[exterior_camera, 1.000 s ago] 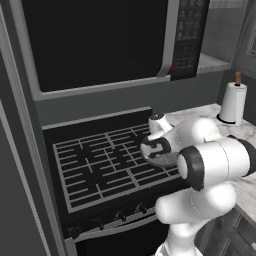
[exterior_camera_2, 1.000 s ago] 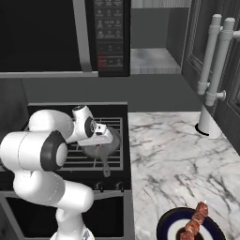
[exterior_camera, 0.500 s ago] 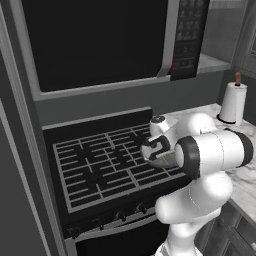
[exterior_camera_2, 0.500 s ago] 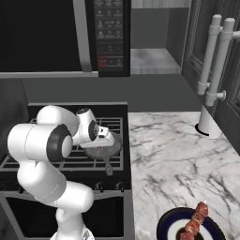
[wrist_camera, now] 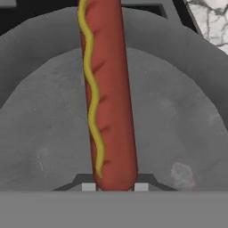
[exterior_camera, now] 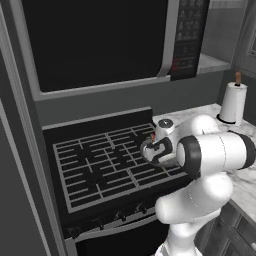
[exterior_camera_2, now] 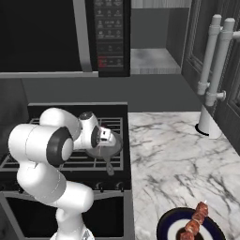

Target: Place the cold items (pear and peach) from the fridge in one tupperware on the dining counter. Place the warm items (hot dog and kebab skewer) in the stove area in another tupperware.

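The arm has swung lower over the round grey pan (wrist_camera: 178, 133); its fingers (wrist_camera: 115, 187) have narrowed around the mustard-striped red hot dog (wrist_camera: 107, 89); lifting looks next.

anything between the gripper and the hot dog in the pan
Nothing visible. In the hand view the gripper has its two fingertips on either side of the near end of the hot dog, which lies in the grey pan on the stove.
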